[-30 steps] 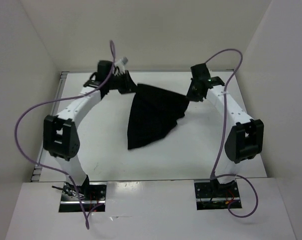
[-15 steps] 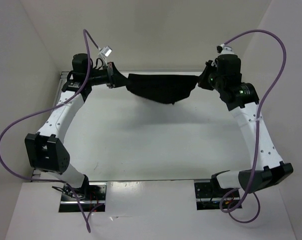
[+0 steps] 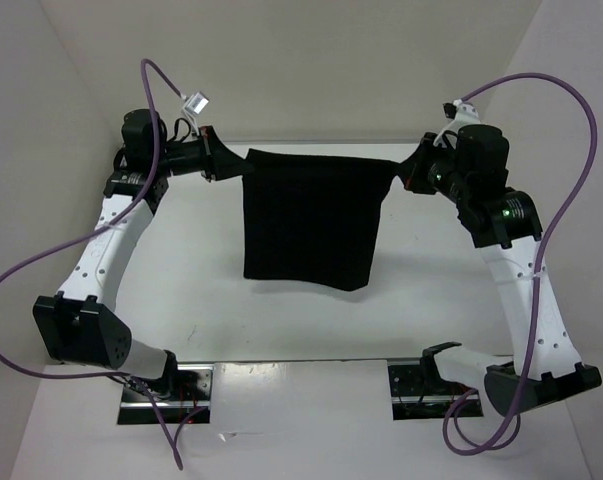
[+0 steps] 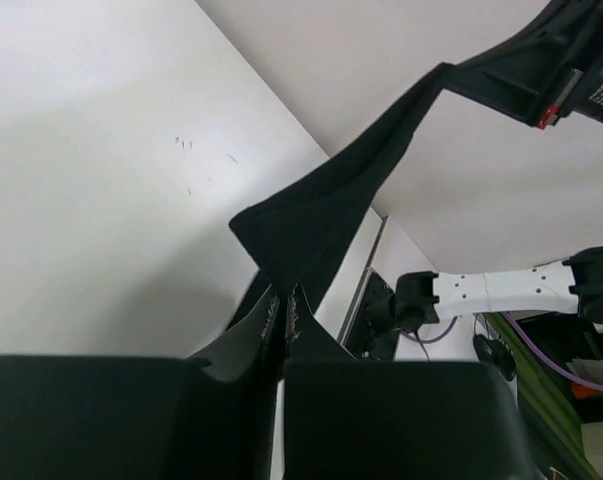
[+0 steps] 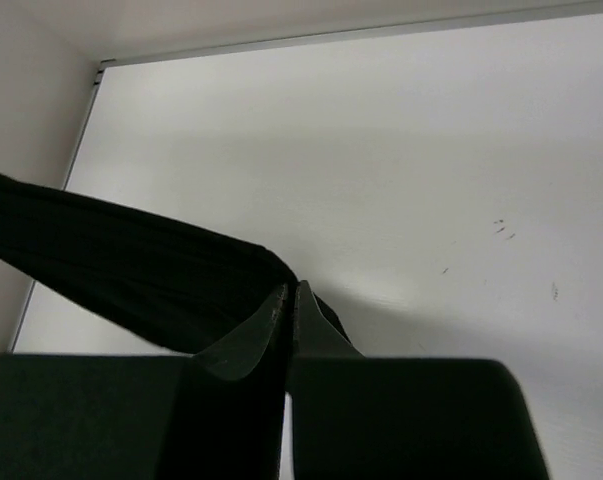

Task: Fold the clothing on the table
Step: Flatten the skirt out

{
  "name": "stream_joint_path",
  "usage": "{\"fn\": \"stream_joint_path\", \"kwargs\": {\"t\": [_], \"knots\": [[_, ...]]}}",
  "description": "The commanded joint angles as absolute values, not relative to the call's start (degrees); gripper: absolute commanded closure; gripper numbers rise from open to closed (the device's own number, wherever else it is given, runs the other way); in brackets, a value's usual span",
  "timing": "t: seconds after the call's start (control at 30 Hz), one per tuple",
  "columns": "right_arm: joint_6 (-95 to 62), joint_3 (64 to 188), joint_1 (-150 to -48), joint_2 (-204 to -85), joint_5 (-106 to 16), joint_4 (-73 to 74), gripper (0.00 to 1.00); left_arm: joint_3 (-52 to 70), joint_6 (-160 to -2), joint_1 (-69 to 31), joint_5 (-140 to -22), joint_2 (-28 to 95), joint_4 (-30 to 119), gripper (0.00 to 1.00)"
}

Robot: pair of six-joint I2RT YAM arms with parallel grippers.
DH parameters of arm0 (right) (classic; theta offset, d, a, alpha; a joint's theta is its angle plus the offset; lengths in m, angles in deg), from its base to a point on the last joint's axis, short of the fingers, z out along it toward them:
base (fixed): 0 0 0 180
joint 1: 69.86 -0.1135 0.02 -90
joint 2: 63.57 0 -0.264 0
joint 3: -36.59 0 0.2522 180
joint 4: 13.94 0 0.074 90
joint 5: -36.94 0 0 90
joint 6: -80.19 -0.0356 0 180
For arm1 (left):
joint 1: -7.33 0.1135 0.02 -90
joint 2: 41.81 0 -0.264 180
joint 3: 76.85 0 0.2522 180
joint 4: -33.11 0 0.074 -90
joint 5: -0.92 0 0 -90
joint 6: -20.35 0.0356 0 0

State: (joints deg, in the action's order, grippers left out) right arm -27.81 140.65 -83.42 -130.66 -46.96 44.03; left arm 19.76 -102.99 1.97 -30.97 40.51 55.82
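While the table (image 3: 181, 300) spreads white beneath it, the clothing (image 3: 306, 220) hangs as a flat black sheet over the far half, its top edge stretched between the left gripper (image 3: 219, 162) and right gripper (image 3: 406, 175), each clenched on a corner.

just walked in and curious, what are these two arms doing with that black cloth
The left gripper and right gripper are each shut on a top corner of the clothing, holding it spread between them over the table. The top edge is pulled taut and the rest hangs as a flat sheet. No fold is made yet.
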Motion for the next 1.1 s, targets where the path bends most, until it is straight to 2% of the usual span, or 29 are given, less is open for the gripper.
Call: {"fn": "stream_joint_path", "kwargs": {"t": [0.0,0.03,0.13,0.47,0.67,0.9,1.07], "knots": [[-28.11,140.79,-80.24,-131.06,-54.04,43.32,1.0,19.79,-101.82,3.64,-33.11,38.96,56.45,1.0],[-27.31,140.79,-79.53,-131.07,-47.94,43.33,1.0,19.79,-102.52,3.64,-31.18,38.96,55.84,1.0],[-25.38,140.79,-80.05,-128.53,-40.52,43.33,1.0,18.84,-102.52,3.64,-27.64,36.77,54.79,1.0],[-24.14,138.24,-82.69,-117.45,-33.65,51.14,1.0,8.56,-110.25,3.64,-27.02,14.56,53.38,1.0],[-25.28,138.77,-82.69,-113.93,-31.18,55.37,1.0,5.64,-114.92,3.12,-30.28,7.41,52.76,1.0],[-28.1,129.2,-82.69,-122.35,-34.26,47.21,1.0,0.55,-111.06,3.12,-36.24,16.79,53.29,1.0],[-27.57,125.06,-82.69,-136.21,-36.36,36.94,1.0,2.38,-103.77,1.36,-43.62,36.56,51.98,1.0]]}}
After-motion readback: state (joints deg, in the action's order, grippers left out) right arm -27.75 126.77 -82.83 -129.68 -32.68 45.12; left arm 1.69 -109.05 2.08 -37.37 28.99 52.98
